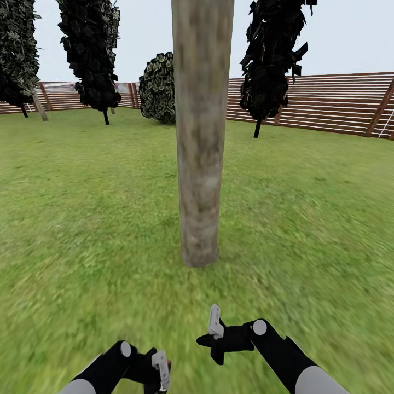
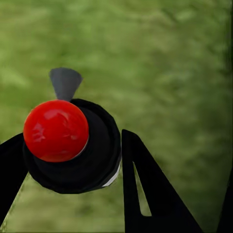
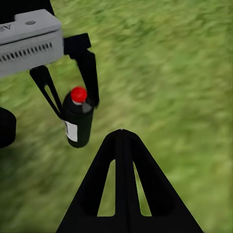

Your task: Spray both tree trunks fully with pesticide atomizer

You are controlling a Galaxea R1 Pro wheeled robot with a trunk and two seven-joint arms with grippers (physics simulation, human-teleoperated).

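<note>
A thick, mottled grey-tan tree trunk (image 1: 201, 137) rises from the garden lawn (image 1: 82, 208) straight ahead, a little beyond both grippers. My left gripper (image 1: 160, 376) (image 2: 68, 141) (image 3: 77, 108) is shut on the pesticide atomizer (image 2: 73, 150) (image 3: 76, 121), a black bottle with a red cap, held above the grass. To its right, my right gripper (image 1: 210, 342) (image 3: 122, 132) is shut and holds nothing. Far off at the left stands a second pale trunk (image 1: 39, 106), leaning. No other pesticide is in view.
Dark columnar trees stand at the far left (image 1: 16, 54), left of centre (image 1: 90, 54) and on the right (image 1: 273, 60). A dark bush (image 1: 158, 87) grows behind the trunk. A brown slatted fence (image 1: 328, 104) rings the lawn. Open grass lies on both sides of the trunk.
</note>
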